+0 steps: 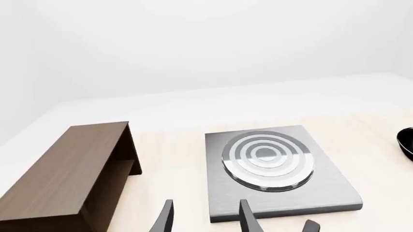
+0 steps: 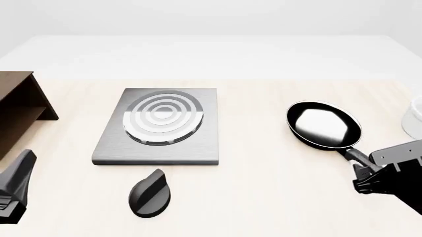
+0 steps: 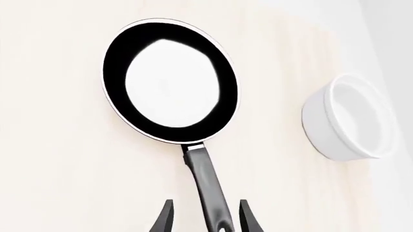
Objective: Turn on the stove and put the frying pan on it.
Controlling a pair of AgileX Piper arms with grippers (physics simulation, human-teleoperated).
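Observation:
The grey stove (image 2: 158,143) lies left of centre, its ringed burner (image 2: 163,117) bare. The black oval knob (image 2: 150,192) lies on the table just in front of it. The black frying pan (image 2: 323,124) rests on the table to the right, handle (image 3: 208,183) pointing back toward my right gripper (image 3: 206,220). That gripper is open, with a finger on each side of the handle's end and small gaps showing. My left gripper (image 1: 206,220) is open and empty, low at the front left, short of the stove (image 1: 277,169).
A dark brown wooden shelf (image 2: 17,108) stands at the left edge, close to my left arm. A white bowl (image 3: 351,118) sits right of the pan, near the table's right side. Bare table lies between the stove and the pan.

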